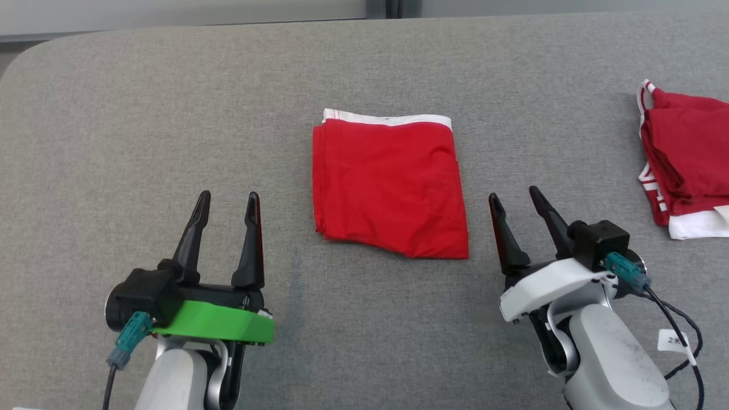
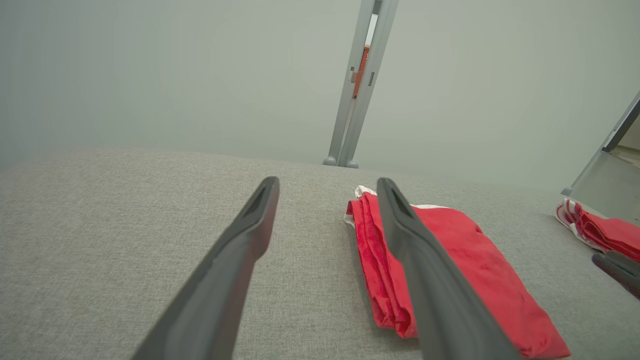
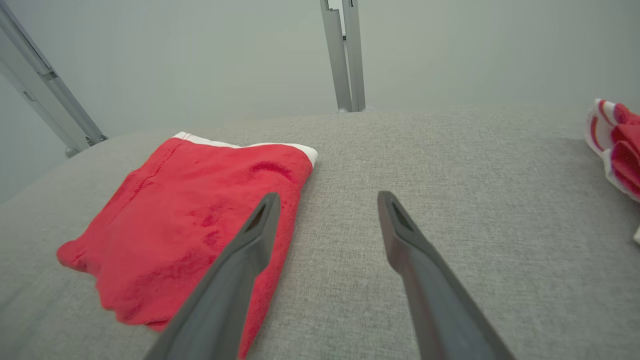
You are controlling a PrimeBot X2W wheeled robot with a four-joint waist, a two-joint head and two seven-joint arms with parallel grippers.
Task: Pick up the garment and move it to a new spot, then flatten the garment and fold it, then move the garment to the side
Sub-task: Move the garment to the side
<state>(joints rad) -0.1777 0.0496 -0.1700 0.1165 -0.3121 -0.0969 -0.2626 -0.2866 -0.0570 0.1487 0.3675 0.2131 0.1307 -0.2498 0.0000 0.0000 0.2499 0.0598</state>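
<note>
The garment [image 1: 390, 185] is red with a white waistband along its far edge, and it lies folded into a near square at the middle of the grey table [image 1: 171, 114]. My left gripper [image 1: 228, 196] stands open to its lower left, apart from it, with nothing between the fingers. To the garment's lower right my right gripper [image 1: 515, 193] is open and empty too, its tips just off the cloth's right edge. The left wrist view has the garment [image 2: 465, 265] partly behind the right finger. In the right wrist view the garment [image 3: 195, 220] lies left of my fingers.
A second pile of red and white cloth [image 1: 686, 159] lies bunched at the table's right edge, also seen as red and white cloth [image 3: 617, 145] far right. Metal frame posts [image 3: 345, 55] stand beyond the far edge. The table's rounded corner [image 1: 34, 54] is at the far left.
</note>
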